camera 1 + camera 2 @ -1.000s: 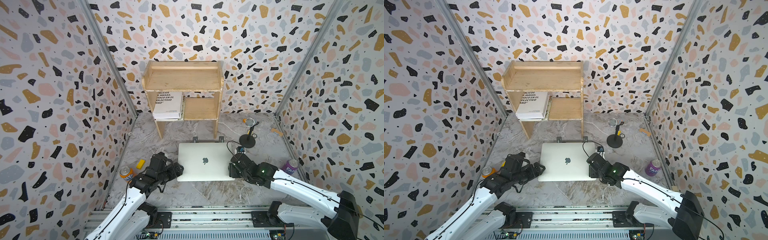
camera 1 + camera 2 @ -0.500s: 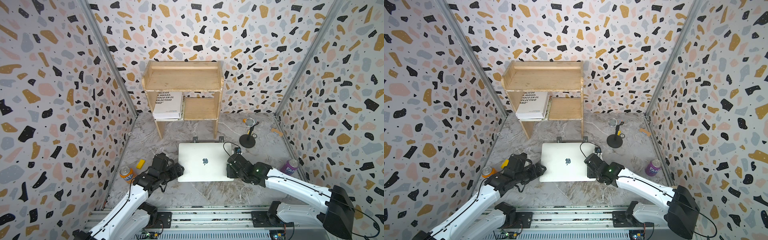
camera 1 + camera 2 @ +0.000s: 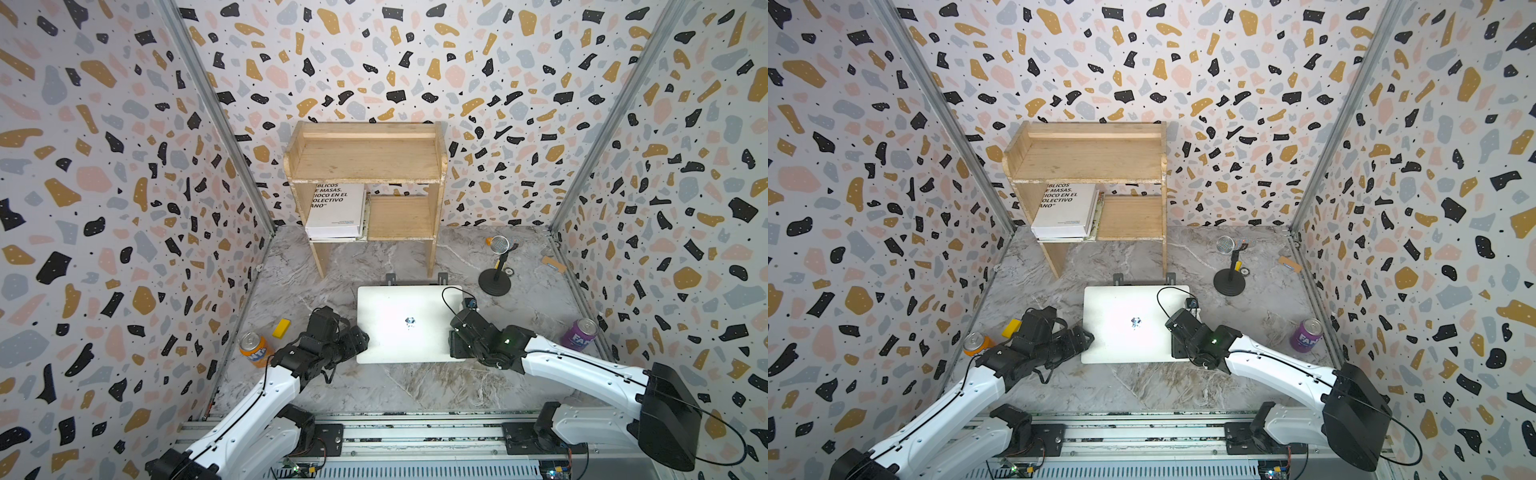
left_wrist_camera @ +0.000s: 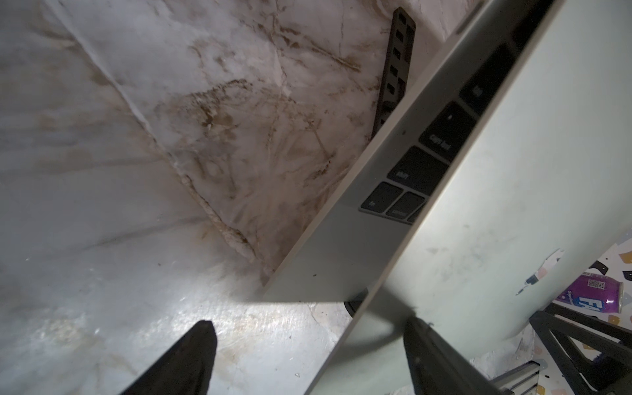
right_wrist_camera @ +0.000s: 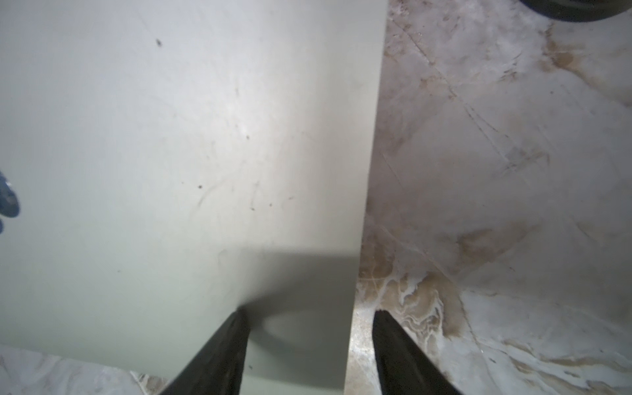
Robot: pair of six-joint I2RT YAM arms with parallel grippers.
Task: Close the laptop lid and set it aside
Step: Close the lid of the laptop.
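Note:
The silver laptop [image 3: 409,324] [image 3: 1133,324] lies at mid-table with the apple logo facing up. Its lid [image 4: 513,205] is lowered but still ajar, and black keys on the base [image 4: 342,246] show in the gap. My left gripper [image 3: 363,338] [image 4: 307,321] is open at the laptop's left front corner. One of its fingers [image 4: 420,338] is over the lid's back and the other is over bare table. My right gripper [image 3: 453,345] [image 5: 309,313] is open astride the lid's [image 5: 171,154] right edge. One of its fingers [image 5: 232,328] rests on the lid's back.
A wooden shelf [image 3: 365,166] holding a white book [image 3: 336,208] stands at the back. A black stand [image 4: 393,68] sits under the laptop's rear. A microphone on a stand [image 3: 496,266] is at the back right. A purple can [image 3: 579,338] is right; an orange can [image 3: 253,349] and a yellow block [image 3: 281,328] are left.
My right gripper has slid a little leftward onto the lid's right edge. The left gripper has crept slightly toward the laptop's left front corner. The laptop stays in place.

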